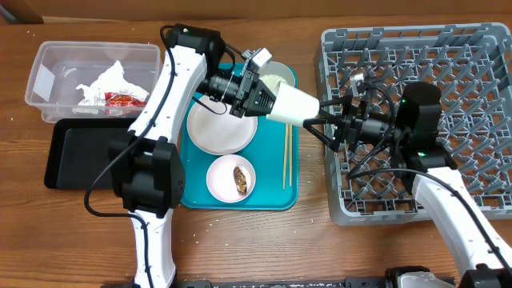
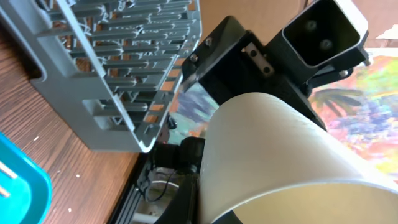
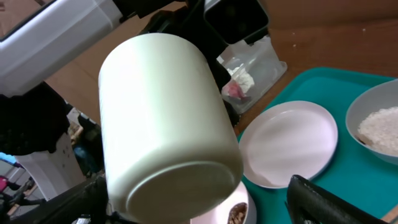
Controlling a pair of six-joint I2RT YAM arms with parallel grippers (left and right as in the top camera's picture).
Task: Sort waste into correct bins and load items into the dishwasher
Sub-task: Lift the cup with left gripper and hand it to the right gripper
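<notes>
My left gripper point(image 1: 268, 100) is shut on the rim end of the small white cup point(image 1: 294, 106) and holds it on its side in the air between the teal tray and the grey dish rack point(image 1: 424, 120). My right gripper point(image 1: 330, 122) is open, with its fingers on either side of the cup's base. In the right wrist view the cup's base point(image 3: 168, 143) faces the camera between the open fingers point(image 3: 199, 208). The cup fills the lower right of the left wrist view point(image 2: 280, 155). A large white plate point(image 1: 222, 128), a small plate with the brown lump point(image 1: 240, 181), the chopsticks point(image 1: 286, 156) and the rice bowl point(image 1: 276, 78) lie on the tray.
The teal tray point(image 1: 240, 200) sits at the table's centre. A clear tub point(image 1: 48, 76) at the far left holds the red-and-white wrapper point(image 1: 124, 99) and crumpled paper point(image 1: 104, 80). The black tray point(image 1: 80, 152) lies in front of it. White specks dot the table.
</notes>
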